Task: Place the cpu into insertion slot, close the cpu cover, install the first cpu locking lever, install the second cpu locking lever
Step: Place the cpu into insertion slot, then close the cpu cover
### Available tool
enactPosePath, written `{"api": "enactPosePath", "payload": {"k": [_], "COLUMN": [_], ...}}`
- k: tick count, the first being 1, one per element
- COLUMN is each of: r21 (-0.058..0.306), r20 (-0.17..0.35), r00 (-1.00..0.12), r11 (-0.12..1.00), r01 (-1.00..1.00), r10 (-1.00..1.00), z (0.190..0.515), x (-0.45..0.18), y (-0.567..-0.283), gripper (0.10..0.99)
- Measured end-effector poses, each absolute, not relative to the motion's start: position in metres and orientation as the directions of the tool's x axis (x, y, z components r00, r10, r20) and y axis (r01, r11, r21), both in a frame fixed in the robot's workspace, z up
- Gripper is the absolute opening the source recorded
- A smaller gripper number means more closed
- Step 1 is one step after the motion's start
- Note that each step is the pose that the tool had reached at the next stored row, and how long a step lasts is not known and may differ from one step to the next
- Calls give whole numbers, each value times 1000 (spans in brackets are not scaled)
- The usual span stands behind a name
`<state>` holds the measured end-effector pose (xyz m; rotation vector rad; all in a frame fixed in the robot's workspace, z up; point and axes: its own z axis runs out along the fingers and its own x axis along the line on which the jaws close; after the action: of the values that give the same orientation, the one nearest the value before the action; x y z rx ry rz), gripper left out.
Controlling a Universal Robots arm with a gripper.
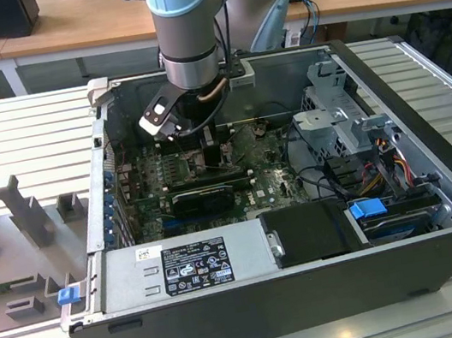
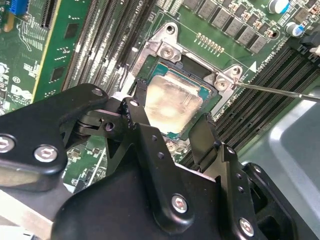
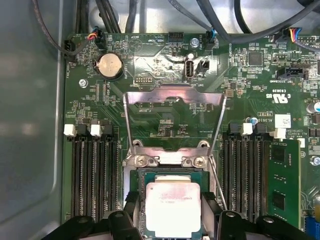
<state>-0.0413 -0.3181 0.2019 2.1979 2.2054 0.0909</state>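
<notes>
Cpu [image 3: 172, 209] is sitting square between the two sides of my end effector [image 2: 171, 112], lying flat in the insertion slot [image 3: 170, 172]. I am not pinching the cpu but standing clear of it. Just beyond, the cpu cover [image 3: 172, 95] is standing swung open. Memory slots [image 3: 95, 170] are flanking the socket closely, and the case wall [image 3: 30, 125] is rising further out.

An open case [image 1: 275, 308] lies on the slatted surface [image 1: 20, 134], with a power supply [image 1: 186, 267] along its near edge and a drive cage [image 1: 343, 119] toward the exterior view's right. A grey jig [image 1: 21, 212] rests at the surface's edge on the exterior view's left. On the motherboard [image 3: 85, 100], a coin cell [image 3: 110, 65] sits beyond the memory slots [image 3: 95, 175].
</notes>
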Motion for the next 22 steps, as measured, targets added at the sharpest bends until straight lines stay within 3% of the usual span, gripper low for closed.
{"api": "enactPosePath", "payload": {"k": [10,12,13,14,16,17,22], "r21": [60,60,60,60,60,60,60], "r20": [21,19,19,18,11,9,0], "r00": [-4,-4,-4,-4,-4,-4,-4], "r11": [3,3,3,3,3,3,4], "r01": [998,998,998,998,998,998,998], "r10": [1000,1000,1000,1000,1000,1000,1000], "z": [210,210,210,210,212,215,226], "x": [-41,-41,-41,-41,-41,-41,-41], "y": [-318,-319,-319,-319,-319,-319,-319], "gripper": [592,459,459,400,157,106,106]}}
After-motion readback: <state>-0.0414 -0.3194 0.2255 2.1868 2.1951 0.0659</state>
